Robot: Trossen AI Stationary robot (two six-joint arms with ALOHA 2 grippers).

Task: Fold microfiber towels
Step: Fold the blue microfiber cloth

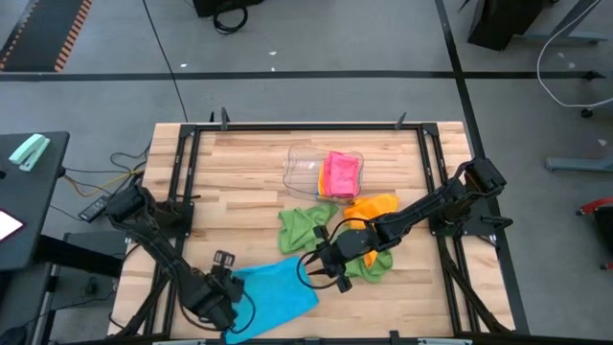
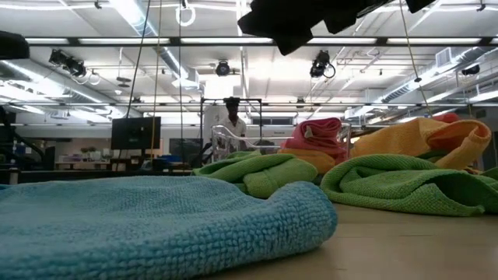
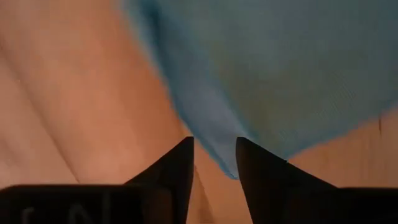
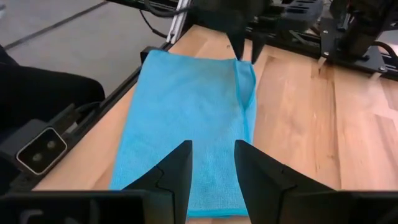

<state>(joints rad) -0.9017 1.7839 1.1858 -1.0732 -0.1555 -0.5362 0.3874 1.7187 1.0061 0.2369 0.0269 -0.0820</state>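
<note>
Blue microfiber towel (image 1: 273, 292) is lying flat near the front edge of the wooden table (image 1: 239, 182), its corner sitting between the slightly parted fingers of the left gripper (image 1: 228, 286). Right gripper (image 1: 319, 271) is hovering over the towel's opposite edge, fingers slightly parted, holding nothing. Green microfiber towels (image 1: 306, 226) are lying crumpled mid-table.
</note>
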